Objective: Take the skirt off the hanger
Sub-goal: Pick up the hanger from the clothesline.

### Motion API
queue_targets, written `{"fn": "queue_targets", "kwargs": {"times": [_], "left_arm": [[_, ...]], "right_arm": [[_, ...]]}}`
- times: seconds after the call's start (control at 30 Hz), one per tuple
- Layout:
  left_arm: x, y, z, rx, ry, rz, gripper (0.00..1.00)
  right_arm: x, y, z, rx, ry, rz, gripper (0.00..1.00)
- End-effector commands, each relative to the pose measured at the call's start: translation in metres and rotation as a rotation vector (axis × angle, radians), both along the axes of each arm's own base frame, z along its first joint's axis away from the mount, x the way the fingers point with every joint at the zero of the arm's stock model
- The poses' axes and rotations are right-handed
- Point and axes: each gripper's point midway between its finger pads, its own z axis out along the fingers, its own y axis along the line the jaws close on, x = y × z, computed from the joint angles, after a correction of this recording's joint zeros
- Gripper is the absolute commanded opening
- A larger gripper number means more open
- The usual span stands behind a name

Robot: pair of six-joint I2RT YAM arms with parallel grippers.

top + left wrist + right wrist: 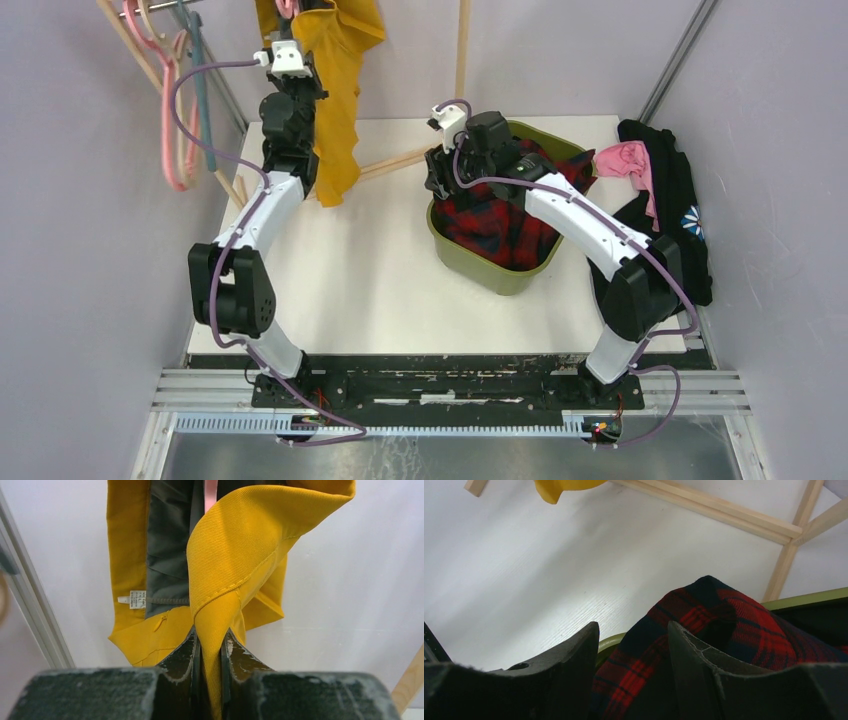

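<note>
I am viewing the left gripper [210, 635] raised at the far left corner of the table [370, 280]. Its jaws are pinching a fold of the yellow skirt [240, 545] tightly, with the cloth running down between the fingers. The skirt is hanging in the air at the back of the workspace, above the table's far edge, with its grey lining [167, 540] and a small white label [136, 599] facing the wrist camera. A pink strip [210, 489] is showing at the top between the folds; I cannot tell whether it is the hanger. The right gripper [633, 630] is standing with its jaws parted and nothing between them, hovering just over a red plaid garment [724, 615] that is lying in the green bin [470, 268]. A wooden frame [704, 507] is standing behind the bin. Black and pink clothes [665, 190] are lying heaped at the table's right edge, and pink hangers [172, 120] are hanging at the far left
</note>
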Motion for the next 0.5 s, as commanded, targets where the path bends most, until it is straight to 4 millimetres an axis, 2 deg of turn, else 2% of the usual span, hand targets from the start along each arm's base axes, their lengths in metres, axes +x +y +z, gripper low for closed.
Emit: {"fn": "queue_targets", "kwargs": {"times": [0.0, 0.1, 0.23, 0.47], "left_arm": [[-0.062, 0.011, 0.097, -0.102, -0.35, -0.013, 0.03], [-0.057, 0.007, 0.08, -0.097, -0.327, -0.026, 0.03], [-0.053, 0.002, 0.067, -0.068, -0.33, -0.045, 0.03], [-0.061, -0.019, 0.044, -0.003, -0.27, -0.148, 0.03]], "right_arm": [[0.005, -0.002, 0.004, 0.008, -0.026, -0.011, 0.59], [0.005, -0.003, 0.003, 0.003, -0.023, -0.013, 0.59], [0.004, -0.003, 0.0, -0.002, -0.019, -0.012, 0.59], [0.007, -0.006, 0.001, -0.017, -0.03, -0.018, 0.59]]}}
